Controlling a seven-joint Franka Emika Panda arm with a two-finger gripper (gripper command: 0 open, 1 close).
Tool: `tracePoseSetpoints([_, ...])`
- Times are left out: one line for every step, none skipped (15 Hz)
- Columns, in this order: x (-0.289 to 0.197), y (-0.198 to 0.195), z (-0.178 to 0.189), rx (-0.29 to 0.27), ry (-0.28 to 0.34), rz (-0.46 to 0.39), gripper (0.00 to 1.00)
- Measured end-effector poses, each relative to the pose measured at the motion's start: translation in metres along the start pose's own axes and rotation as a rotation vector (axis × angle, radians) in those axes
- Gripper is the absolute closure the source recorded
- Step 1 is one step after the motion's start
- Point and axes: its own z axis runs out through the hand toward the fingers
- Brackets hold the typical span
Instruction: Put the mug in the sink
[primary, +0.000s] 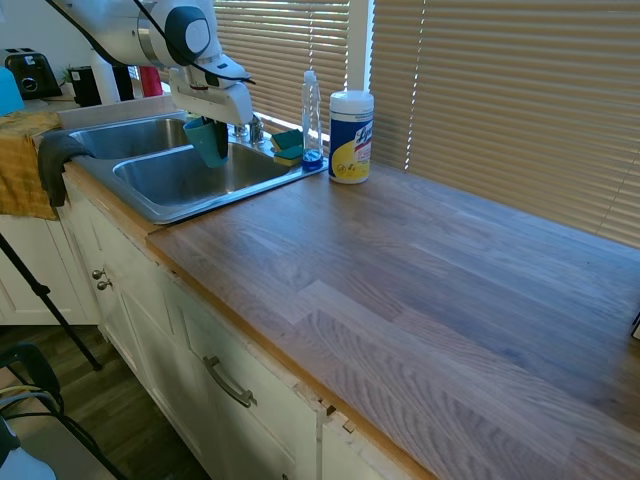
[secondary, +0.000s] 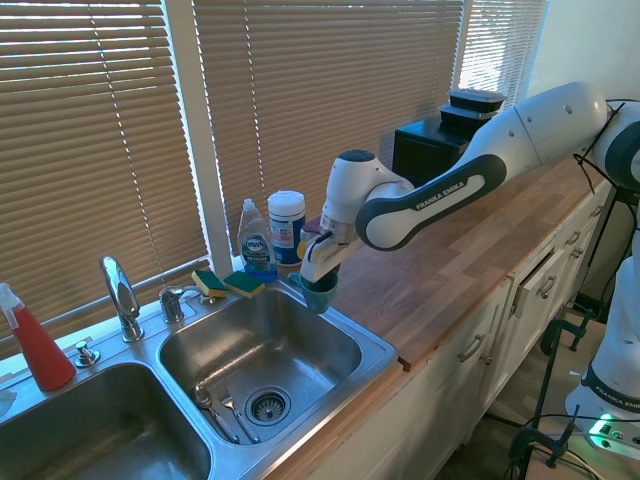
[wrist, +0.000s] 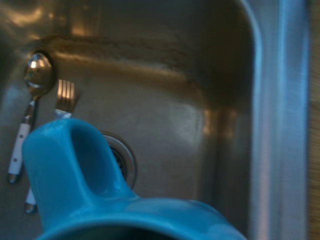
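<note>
My arm reaches over the counter's edge, wrist bent down above the sink (secondary: 375, 352), over the basin nearer the counter. My gripper (secondary: 318, 272) is clamped on the teal mug (secondary: 320, 295), which hangs above that basin near its counter-side wall. Below, beside the drain, lie a spoon (wrist: 31, 95) and fork (wrist: 64, 97); elsewhere the basin floor lies open.

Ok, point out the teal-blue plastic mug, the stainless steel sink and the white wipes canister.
teal-blue plastic mug (primary: 209, 143): first exterior view, side wall.
stainless steel sink (secondary: 375, 349): second exterior view, front rim.
white wipes canister (primary: 350, 140): first exterior view, label.
</note>
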Motion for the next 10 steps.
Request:
tracePoseSetpoints([-0.003,-0.016,0.014,0.004,-0.009,-0.014,1.0])
tracePoseSetpoints([-0.005,-0.031,0.03,0.003,-0.017,-0.024,1.0])
tracePoseSetpoints([-0.004,-0.042,0.048,-0.003,-0.018,-0.036,1.0])
tracePoseSetpoints([-0.001,-0.052,0.066,-0.012,-0.014,-0.044,1.0])
tracePoseSetpoints([0.003,-0.059,0.085,-0.02,-0.012,-0.047,1.0])
tracePoseSetpoints([0.007,-0.063,0.105,-0.03,-0.012,-0.045,1.0])
tracePoseSetpoints([0.011,-0.066,0.124,-0.041,-0.013,-0.042,1.0])
tracePoseSetpoints([0.014,-0.067,0.143,-0.053,-0.014,-0.041,1.0])
tracePoseSetpoints([0.015,-0.067,0.158,-0.063,-0.014,-0.04,1.0])
tracePoseSetpoints([0.016,-0.067,0.171,-0.075,-0.015,-0.04,1.0])
